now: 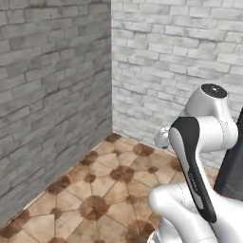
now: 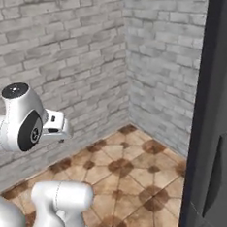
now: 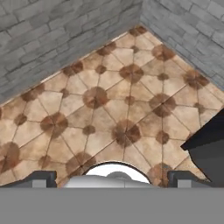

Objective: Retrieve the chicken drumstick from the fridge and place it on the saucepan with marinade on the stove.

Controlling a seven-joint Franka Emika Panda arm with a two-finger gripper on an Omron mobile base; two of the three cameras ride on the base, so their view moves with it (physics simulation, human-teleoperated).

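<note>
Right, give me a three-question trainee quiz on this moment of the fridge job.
1. True or false: the gripper is holding the chicken drumstick.
2. Multiple choice: the tall dark panel of the fridge stands on which side of the right base view? A) left edge B) right edge C) centre
3. Fill in: the hand view looks down on a floor of brown patterned ____ that meets grey brick walls at a corner.

Key:
1. False. The fingertips stand wide apart at the bottom of the hand view with nothing between them.
2. B.
3. Tiles.
</note>
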